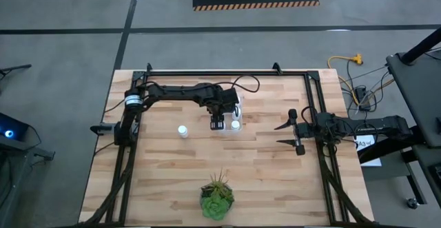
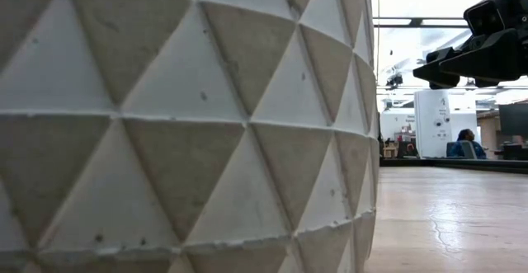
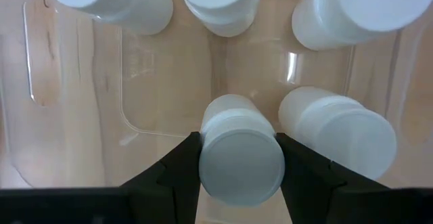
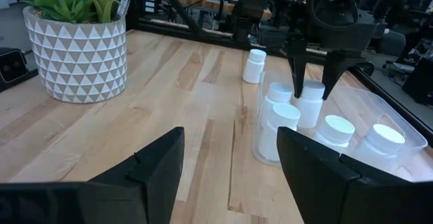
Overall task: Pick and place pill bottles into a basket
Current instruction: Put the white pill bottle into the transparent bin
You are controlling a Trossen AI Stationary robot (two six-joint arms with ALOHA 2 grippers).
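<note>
The basket (image 4: 400, 135) is a clear bin standing on the wooden table, near the middle from left to right, toward the far side. Several white pill bottles stand upright in it, such as one (image 3: 342, 130) and another (image 4: 279, 133). My left gripper (image 1: 218, 124) hangs over the basket, pointing down, shut on one more pill bottle (image 3: 241, 158). A lone pill bottle (image 1: 182, 131) stands on the table left of the basket. My right gripper (image 1: 289, 133) waits open at the table's right side, touching nothing. My left gripper pinches the pill bottle between its two fingers (image 4: 298, 67), on opposite sides of its upper part (image 3: 207, 149) at the cap. The fingers come from above, pointing down. The bottle is upright inside the basket. Other bottles hide whether its bottom rests on the basket floor.
A green spiky plant (image 1: 217, 198) in a white triangle-patterned pot (image 4: 76, 56) stands at the table's near edge; the pot (image 2: 165, 124) fills most of the low view. A black frame (image 1: 227, 71) runs along the table's far and side edges. Bare wood lies between basket and plant.
</note>
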